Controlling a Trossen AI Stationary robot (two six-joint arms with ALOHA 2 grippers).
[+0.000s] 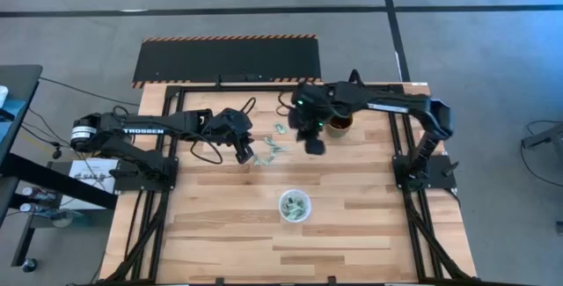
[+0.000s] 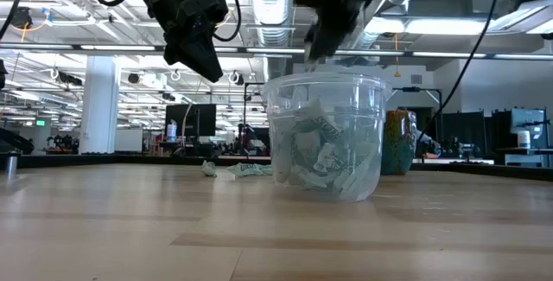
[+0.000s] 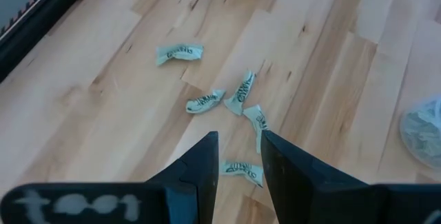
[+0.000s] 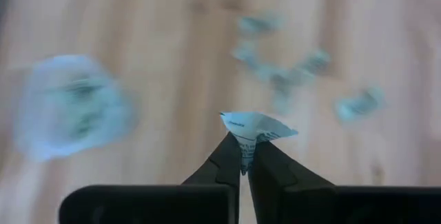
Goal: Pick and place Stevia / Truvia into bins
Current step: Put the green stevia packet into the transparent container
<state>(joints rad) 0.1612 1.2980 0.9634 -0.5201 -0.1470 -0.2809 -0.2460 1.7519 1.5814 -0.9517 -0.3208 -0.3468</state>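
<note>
Several pale green and white Stevia sachets [image 3: 241, 93] lie loose on the wooden table [image 1: 352, 233], left of a brown mug. More sachets fill the clear plastic cup [image 1: 295, 207] [image 2: 327, 134] nearer the front edge. My left gripper [image 3: 238, 156] [image 1: 243, 150] hovers part open well above the loose sachets [image 1: 266, 152], with one sachet [image 3: 242, 171] showing below its fingertips. My right gripper [image 4: 242, 160] [image 1: 313, 143] is raised between the mug and the sachets, on the cup's far side, shut on one sachet [image 4: 253, 129]. My right gripper pinches one sachet between its two fingertips, by a corner or narrow end [image 4: 244, 149]. The rest of the sachet fans out beyond the fingertips. It is lifted clear of the table.
The brown mug [image 1: 339, 123] [image 2: 397, 143] with dark contents stands right beside the right gripper, toward the far edge. A black panel [image 1: 229, 57] lies beyond the table's far edge. Bare wood stretches around the cup and to the front.
</note>
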